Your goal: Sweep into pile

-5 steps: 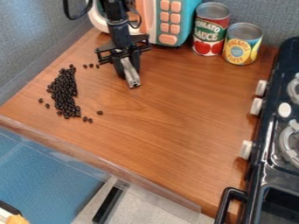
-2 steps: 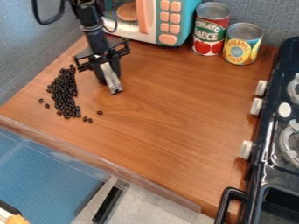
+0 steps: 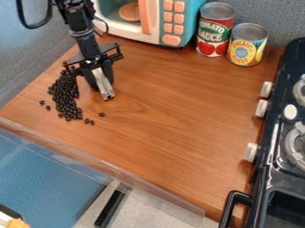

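So the dark beans (image 3: 64, 95) sit heaped on the left of the table (image 3: 173, 120), a few strays around them. My jaws hang just right of the heap, holding nothing. Further right: toy microwave (image 3: 159, 20), red can (image 3: 215, 31), yellow can (image 3: 246, 46), toy stove (image 3: 274, 147).
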You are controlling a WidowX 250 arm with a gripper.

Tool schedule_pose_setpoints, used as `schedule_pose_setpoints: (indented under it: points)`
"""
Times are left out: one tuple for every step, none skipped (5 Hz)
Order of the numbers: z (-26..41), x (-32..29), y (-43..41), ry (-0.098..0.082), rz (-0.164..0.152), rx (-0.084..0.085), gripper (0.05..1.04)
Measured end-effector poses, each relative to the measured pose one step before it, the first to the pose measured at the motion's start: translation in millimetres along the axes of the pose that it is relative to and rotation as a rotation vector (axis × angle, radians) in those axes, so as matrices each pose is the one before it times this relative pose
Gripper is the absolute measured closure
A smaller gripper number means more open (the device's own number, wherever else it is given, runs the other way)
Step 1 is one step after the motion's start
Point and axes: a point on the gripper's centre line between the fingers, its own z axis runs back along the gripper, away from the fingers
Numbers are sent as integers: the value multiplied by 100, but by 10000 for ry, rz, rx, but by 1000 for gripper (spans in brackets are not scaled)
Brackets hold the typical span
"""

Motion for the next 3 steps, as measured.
schedule_pose_setpoints:
  points:
    - [-146, -30, 201, -23, 20, 52, 697]
    - [-84, -85, 210, -88, -27, 55, 697]
    - [-31, -25, 203, -164, 53, 36, 697]
